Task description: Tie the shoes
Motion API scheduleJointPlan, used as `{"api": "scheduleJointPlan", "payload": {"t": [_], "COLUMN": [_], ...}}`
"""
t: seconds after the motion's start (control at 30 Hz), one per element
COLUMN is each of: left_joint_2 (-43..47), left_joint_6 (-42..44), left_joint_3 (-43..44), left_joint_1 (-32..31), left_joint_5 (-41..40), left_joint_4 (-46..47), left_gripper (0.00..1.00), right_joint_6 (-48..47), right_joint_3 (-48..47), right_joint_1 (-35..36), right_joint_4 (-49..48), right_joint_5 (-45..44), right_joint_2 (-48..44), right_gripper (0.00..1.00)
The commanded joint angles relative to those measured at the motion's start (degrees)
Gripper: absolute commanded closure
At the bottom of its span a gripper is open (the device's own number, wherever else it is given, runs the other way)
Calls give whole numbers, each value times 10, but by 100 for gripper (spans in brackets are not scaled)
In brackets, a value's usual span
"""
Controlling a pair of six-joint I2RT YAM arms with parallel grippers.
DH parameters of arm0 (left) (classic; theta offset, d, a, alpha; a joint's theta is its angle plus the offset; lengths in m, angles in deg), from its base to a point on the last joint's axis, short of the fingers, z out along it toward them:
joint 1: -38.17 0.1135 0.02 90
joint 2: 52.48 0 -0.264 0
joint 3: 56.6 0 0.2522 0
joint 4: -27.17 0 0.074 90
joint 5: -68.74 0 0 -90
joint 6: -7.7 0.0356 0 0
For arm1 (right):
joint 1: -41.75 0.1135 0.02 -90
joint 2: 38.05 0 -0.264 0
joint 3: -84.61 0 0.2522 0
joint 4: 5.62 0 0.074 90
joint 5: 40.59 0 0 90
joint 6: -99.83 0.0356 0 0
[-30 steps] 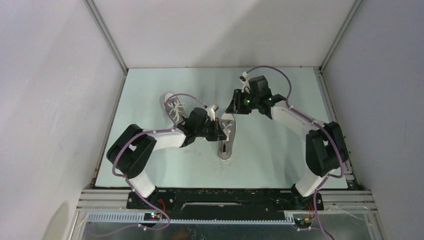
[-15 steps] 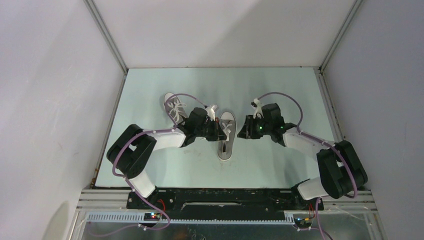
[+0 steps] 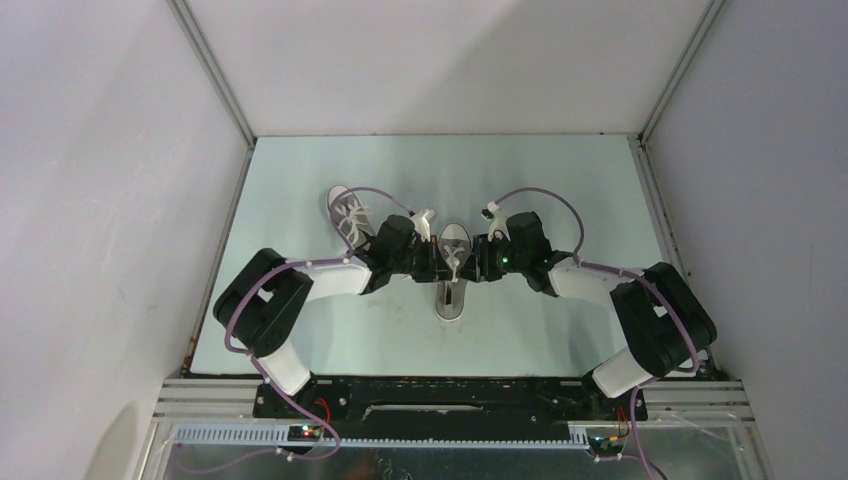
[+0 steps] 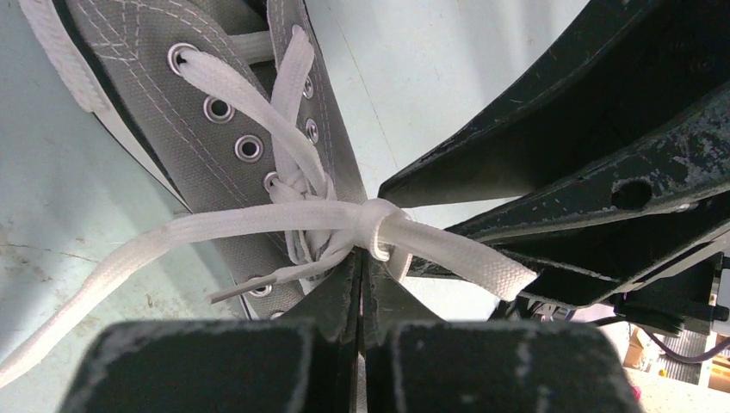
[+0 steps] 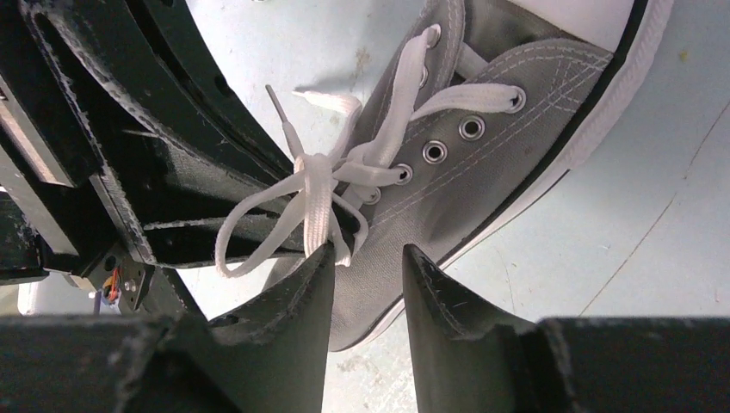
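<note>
From above, we see the left gripper (image 3: 438, 262) and right gripper (image 3: 477, 262) meeting over the middle shoe (image 3: 452, 302), partly hiding its laces. The other shoe (image 3: 347, 212) lies back-left on the table (image 3: 560, 180), partly under the left arm (image 3: 330, 275). Only the left wrist view shows that gripper's fingers (image 4: 327, 301) pressed together on the lace (image 4: 215, 225) below a knot (image 4: 377, 225). The right wrist view shows its own fingers (image 5: 301, 292) narrowly apart, one tip touching a lace loop.

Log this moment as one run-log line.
left pincer: shut on white lace | right pincer: open beside lace | grey canvas sneaker: tying unfinished
</note>
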Motion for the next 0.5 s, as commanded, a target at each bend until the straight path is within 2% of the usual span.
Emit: {"api": "scheduleJointPlan", "payload": {"t": [0.0, 0.23, 0.47], "left_joint_2": [0, -1, 6], "left_joint_6": [-2, -3, -7], "left_joint_3": [5, 7, 4], "left_joint_1": [3, 3, 3], "left_joint_5": [9, 11, 11], "left_joint_4": [4, 5, 13], "left_gripper": [100, 100, 100], "right_joint_6": [0, 7, 15], "right_joint_3": [-2, -1, -1], "right_joint_1": [1, 4, 9], "right_joint_4": [-50, -67, -73], "right_joint_5": [11, 35, 52], "right_joint_2": [11, 21, 32], "right_gripper": [63, 63, 89]}}
